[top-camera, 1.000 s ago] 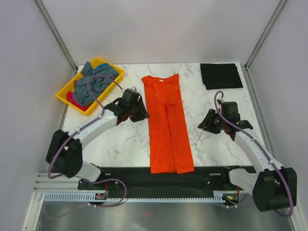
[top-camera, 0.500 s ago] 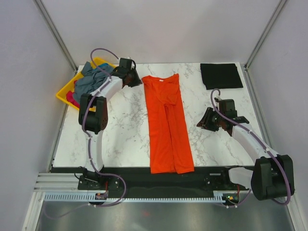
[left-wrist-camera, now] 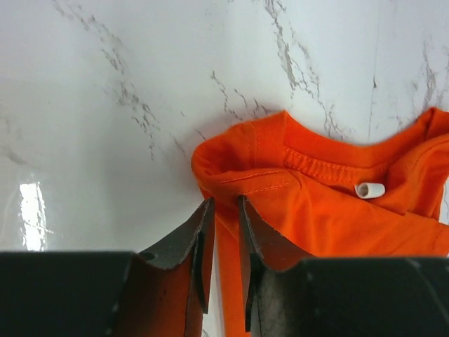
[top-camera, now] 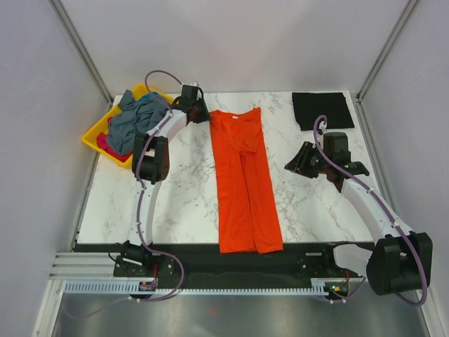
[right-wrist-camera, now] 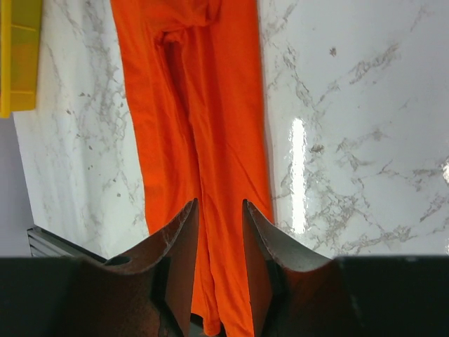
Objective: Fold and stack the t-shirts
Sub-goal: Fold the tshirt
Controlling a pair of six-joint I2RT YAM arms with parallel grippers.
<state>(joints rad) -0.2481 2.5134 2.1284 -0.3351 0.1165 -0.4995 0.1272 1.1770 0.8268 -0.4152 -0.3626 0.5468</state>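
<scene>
Left gripper [left-wrist-camera: 222,210]: jaws stand narrow, with the shoulder edge of the orange t-shirt [left-wrist-camera: 316,210] in the gap; a firm clamp cannot be confirmed. Its collar lies just beyond the tips. Right gripper [right-wrist-camera: 219,210]: jaws partly apart, holding nothing, with the shirt body beyond them. The folded black t-shirt [top-camera: 322,110] lies farther off.

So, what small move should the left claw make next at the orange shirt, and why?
Probably close the left claw fully. Its jaws straddle the shoulder edge of the orange t-shirt beside the collar, with a narrow gap between them, so the cloth seems not yet pinched.
</scene>
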